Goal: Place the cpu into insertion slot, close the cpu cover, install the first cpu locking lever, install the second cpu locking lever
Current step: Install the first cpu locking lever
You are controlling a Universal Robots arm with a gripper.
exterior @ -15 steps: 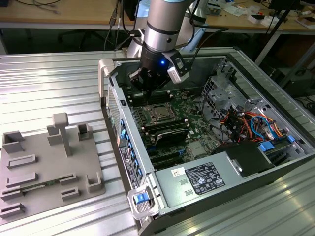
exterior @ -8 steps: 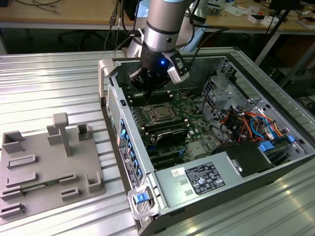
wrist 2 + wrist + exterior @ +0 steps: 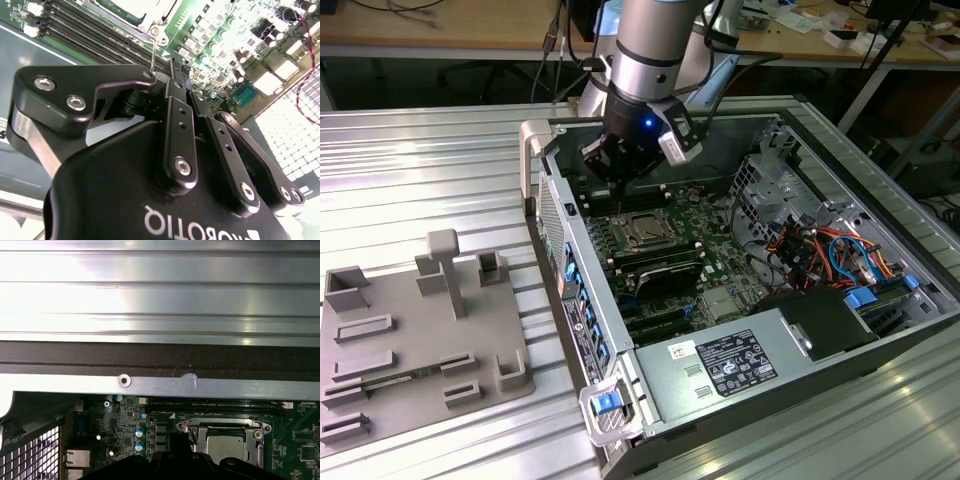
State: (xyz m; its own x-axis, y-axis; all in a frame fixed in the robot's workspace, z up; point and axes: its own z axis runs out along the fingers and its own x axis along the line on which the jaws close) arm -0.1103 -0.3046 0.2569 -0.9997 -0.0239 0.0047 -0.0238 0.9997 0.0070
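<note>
The cpu [image 3: 645, 234] lies silver face up in the insertion slot on the green motherboard, also in the first wrist view [image 3: 226, 445]. The silver cpu cover [image 3: 200, 432] lies flat around it, hiding most of the slot. A thin wire locking lever [image 3: 621, 201] stands upright beside the socket. Its upper end [image 3: 154, 53] reaches the tips of my gripper [image 3: 172, 66], which is shut. I cannot tell whether the wire is pinched or only touched. In the exterior view the gripper [image 3: 618, 178] hangs just above the socket's far corner.
The open computer case [image 3: 160, 388] walls in the board. Long black memory slots [image 3: 658, 266] run beside the socket. A drive cage with coloured cables [image 3: 820, 250] and a power supply [image 3: 730, 362] lie toward the exterior view's right. A grey fixture plate [image 3: 420, 340] sits outside the case.
</note>
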